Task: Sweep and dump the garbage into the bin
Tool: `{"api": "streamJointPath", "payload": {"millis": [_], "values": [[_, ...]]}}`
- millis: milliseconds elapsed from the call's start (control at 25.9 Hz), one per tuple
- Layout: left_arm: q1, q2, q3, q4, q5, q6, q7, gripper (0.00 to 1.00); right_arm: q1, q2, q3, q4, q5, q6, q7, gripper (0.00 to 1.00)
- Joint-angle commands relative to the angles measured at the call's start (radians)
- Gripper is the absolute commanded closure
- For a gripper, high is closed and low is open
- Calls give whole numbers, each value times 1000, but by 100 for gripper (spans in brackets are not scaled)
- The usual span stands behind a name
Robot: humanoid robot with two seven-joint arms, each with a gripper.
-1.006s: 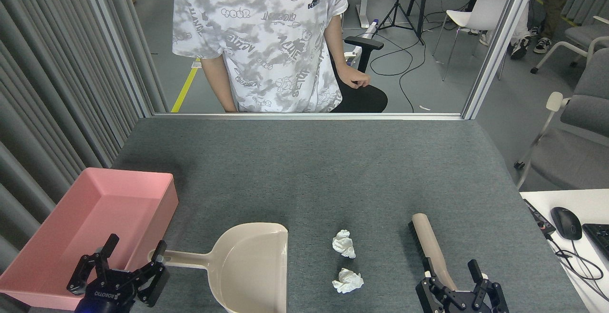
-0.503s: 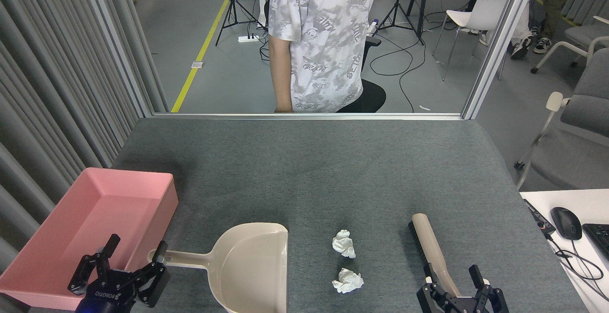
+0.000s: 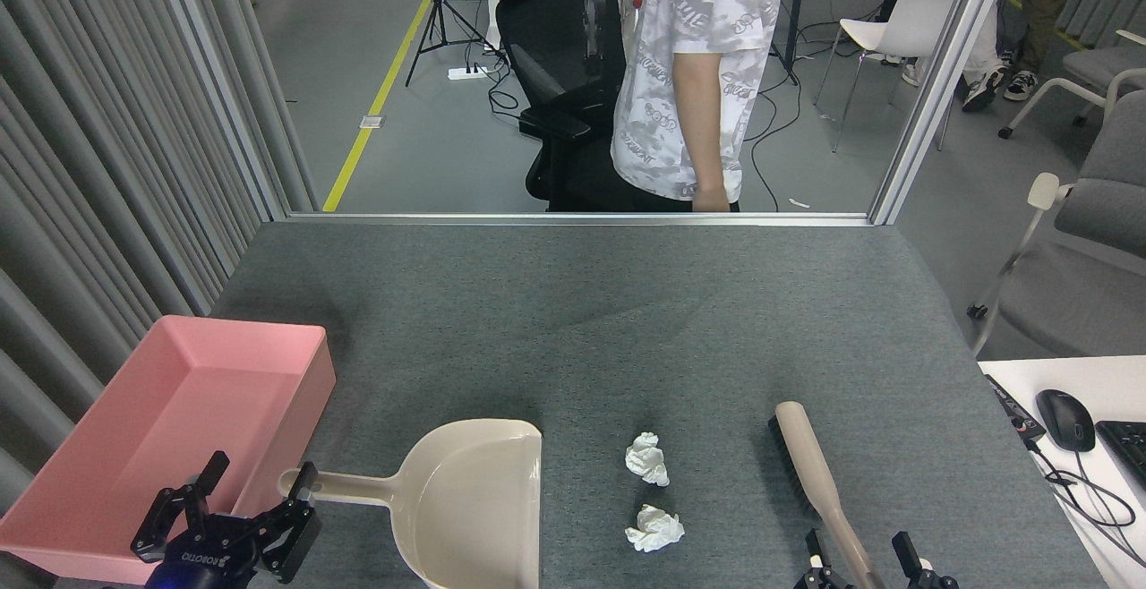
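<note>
Near edge, left: left gripper (image 3: 255, 489), jaws spread apart, one finger beside the dustpan (image 3: 466, 504) handle end, nothing clamped. Near edge, right: right gripper (image 3: 861, 549), only its fingertips in view, spread apart with the brush (image 3: 816, 473) handle between them; contact cannot be told. Between dustpan and brush lie two tissue wads, nearer wad (image 3: 654, 528) and farther wad (image 3: 647, 458), on the grey table (image 3: 582, 320). Pink bin (image 3: 170, 419) at near left. Beyond the far edge, a person (image 3: 698, 61) and an office chair (image 3: 560, 79).

We see a glossy pink plastic bin (image 3: 170, 410), crumpled paper wads (image 3: 646, 459), and matt felt table (image 3: 573, 320).
</note>
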State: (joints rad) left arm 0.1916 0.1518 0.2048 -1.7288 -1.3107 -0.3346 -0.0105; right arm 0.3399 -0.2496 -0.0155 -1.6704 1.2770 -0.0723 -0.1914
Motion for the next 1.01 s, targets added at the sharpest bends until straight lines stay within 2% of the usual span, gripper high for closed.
{"api": "streamJointPath", "payload": {"millis": [0, 116, 271, 348, 464, 658, 967], "values": [[5, -17, 1, 0, 36, 2, 11, 0, 19, 0, -1, 0, -1, -1, -5, 1], [8, -69, 4, 0, 223, 3, -3, 0, 31, 0, -20, 0, 1, -4, -5, 1], [20, -67, -1, 3, 511, 78, -8, 0, 39, 1, -38, 0, 1, -18, -5, 1], [34, -67, -1, 5, 599, 82, -8, 0, 39, 1, -38, 0, 1, -20, -5, 1], [46, -70, -5, 6, 683, 82, -14, 0, 39, 1, -38, 0, 1, -20, -5, 1], [52, -97, -10, 3, 798, 94, -117, 0, 39, 1, -44, 1, 1, -20, -5, 1], [49, -143, -38, 55, 803, 92, -129, 0, 41, 0, -47, 1, 1, -21, -3, 1]]}}
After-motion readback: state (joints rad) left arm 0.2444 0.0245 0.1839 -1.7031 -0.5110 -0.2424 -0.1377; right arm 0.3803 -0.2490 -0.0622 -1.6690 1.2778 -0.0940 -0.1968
